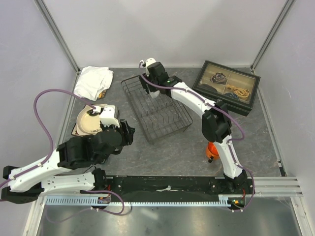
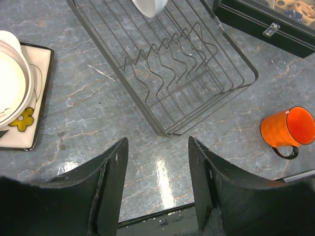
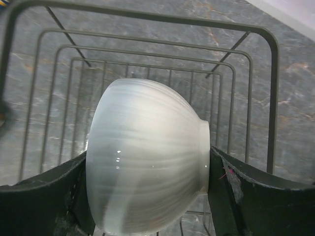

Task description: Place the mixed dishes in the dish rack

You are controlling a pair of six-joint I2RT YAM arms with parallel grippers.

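Observation:
The black wire dish rack (image 1: pixel 158 109) lies in the middle of the table and holds no dishes. My right gripper (image 1: pixel 146 82) hovers over its far end, shut on the white bowl (image 3: pixel 147 123), which it holds on its side above the rack wires (image 3: pixel 147 64). The bowl's edge shows in the left wrist view (image 2: pixel 150 7). The cream brown-rimmed plate (image 1: pixel 90 120) lies on the square flower-patterned plate (image 2: pixel 27 118) left of the rack. The orange mug (image 1: pixel 211 150) stands upright right of the rack, also seen from the left wrist (image 2: pixel 288 130). My left gripper (image 2: pixel 157 142) is open and empty near the rack's near-left corner.
A white folded cloth (image 1: pixel 93 81) lies at the back left. A black glass-lidded compartment box (image 1: pixel 226 86) stands at the back right. The black base rail (image 1: pixel 167 184) runs along the near edge. White walls close in the back and both sides.

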